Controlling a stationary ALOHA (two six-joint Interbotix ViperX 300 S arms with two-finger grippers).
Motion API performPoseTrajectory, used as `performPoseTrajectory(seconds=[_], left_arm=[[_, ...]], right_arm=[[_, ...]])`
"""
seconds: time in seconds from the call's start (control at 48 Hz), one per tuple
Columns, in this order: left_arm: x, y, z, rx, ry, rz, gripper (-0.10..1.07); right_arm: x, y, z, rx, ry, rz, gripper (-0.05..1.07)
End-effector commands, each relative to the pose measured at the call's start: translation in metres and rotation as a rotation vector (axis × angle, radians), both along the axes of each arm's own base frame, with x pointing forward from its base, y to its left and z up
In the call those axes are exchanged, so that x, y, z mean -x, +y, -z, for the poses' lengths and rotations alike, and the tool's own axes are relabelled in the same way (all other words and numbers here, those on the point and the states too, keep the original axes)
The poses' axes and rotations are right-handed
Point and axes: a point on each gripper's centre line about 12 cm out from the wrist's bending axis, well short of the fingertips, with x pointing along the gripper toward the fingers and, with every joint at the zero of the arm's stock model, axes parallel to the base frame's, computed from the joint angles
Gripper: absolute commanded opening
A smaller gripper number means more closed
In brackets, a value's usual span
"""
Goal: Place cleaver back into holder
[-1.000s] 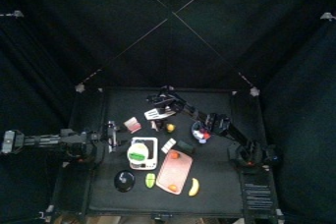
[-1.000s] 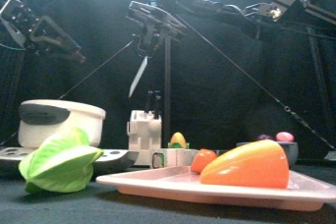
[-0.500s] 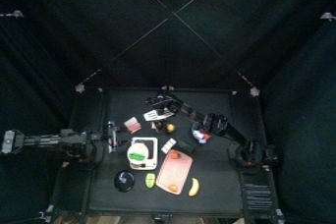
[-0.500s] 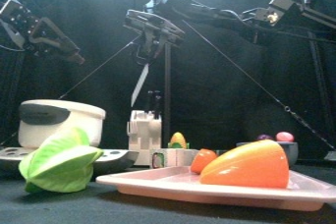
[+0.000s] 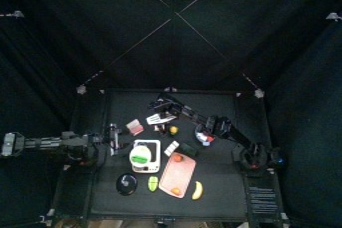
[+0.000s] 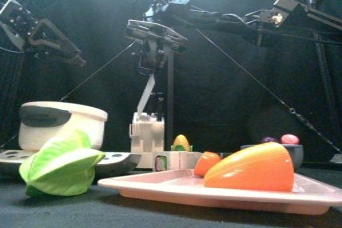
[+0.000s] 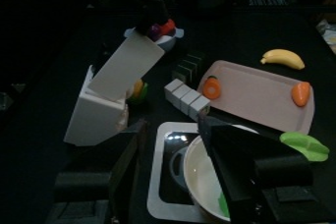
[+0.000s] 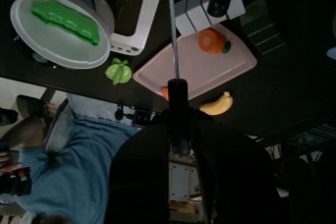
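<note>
Your right gripper (image 6: 155, 44) clenches the thin, stiff whitish-grey cleaver (image 6: 143, 92) by its dark handle; it looks light, so keep that grip. The left gripper (image 7: 168, 184) rests released.

Pink board (image 5: 178, 173) lies front-centre on table (image 5: 227, 107), orange piece (image 6: 254, 166) on it. White-framed stove (image 5: 144, 154) just left of it, bowl (image 6: 55, 124) at left, green leaf piece (image 6: 62, 163) in front. Holder (image 6: 147, 132) behind, centre. Cleaver (image 6: 143, 96) hangs above holder from right gripper (image 6: 156, 44). Left gripper (image 5: 96, 146) at left edge.
</note>
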Motion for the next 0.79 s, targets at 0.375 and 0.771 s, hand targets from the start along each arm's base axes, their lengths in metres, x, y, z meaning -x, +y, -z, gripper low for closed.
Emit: performPoseTrajectory(seconds=[0.375, 0.771], left_arm=[[-0.0018, 0.0012, -0.0062, -0.001, -0.017, -0.004, 0.84], [-0.0015, 0.0011, -0.0048, 0.002, -0.005, -0.006, 0.84]], right_arm=[[0.0055, 0.0033, -0.0187, 0.004, -0.039, -0.003, 0.47], [0.0050, 0.0048, -0.0187, -0.011, -0.043, -0.010, 0.47]])
